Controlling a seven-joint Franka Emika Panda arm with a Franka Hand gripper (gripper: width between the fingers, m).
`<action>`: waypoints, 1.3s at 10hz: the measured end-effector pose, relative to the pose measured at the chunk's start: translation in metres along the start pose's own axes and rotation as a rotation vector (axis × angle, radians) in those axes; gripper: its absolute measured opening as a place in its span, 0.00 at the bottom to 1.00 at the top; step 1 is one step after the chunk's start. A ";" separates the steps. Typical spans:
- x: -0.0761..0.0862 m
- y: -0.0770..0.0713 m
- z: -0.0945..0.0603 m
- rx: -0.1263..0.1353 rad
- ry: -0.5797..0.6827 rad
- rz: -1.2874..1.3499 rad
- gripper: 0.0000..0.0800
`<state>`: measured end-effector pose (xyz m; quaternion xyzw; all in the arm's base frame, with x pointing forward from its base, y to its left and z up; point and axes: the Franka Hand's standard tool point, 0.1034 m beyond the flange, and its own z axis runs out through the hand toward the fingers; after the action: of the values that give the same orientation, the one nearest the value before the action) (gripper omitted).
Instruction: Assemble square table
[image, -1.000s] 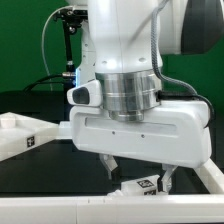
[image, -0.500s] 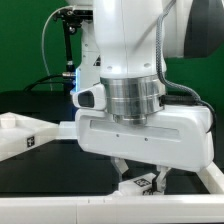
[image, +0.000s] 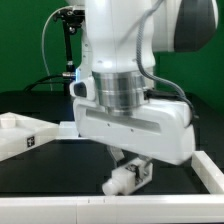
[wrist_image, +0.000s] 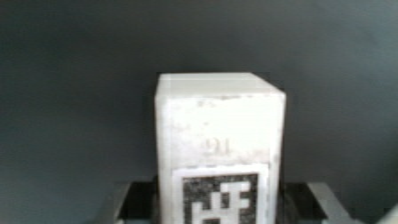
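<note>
Exterior view: a large white robot arm (image: 125, 50) fills the middle, leaning over a black table surface (image: 60, 170). Under its wide white hand, the two-finger gripper (image: 130, 172) points downward. Its jaws are pinching a short, blocky white plastic leg (image: 122, 182) with a black-and-white square tag. The leg hangs tilted, low over the table near the front edge; whether it touches the surface cannot be told. Well apart, at the exterior view's left, lies another white part with a small dark tag (image: 22, 137).

Wrist view: the same leg (wrist_image: 219, 120) stretches away from the camera against the dark table. Its tagged end (wrist_image: 219, 198) is clamped between two dark fingers (wrist_image: 134, 203), one on each side.
</note>
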<state>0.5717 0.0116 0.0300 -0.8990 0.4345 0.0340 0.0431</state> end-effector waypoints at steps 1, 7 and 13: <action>-0.011 0.021 -0.007 -0.015 -0.013 0.062 0.36; -0.022 0.024 -0.012 -0.016 -0.014 0.089 0.36; -0.042 0.083 -0.011 -0.032 0.019 0.160 0.36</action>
<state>0.4810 -0.0087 0.0410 -0.8622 0.5048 0.0358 0.0216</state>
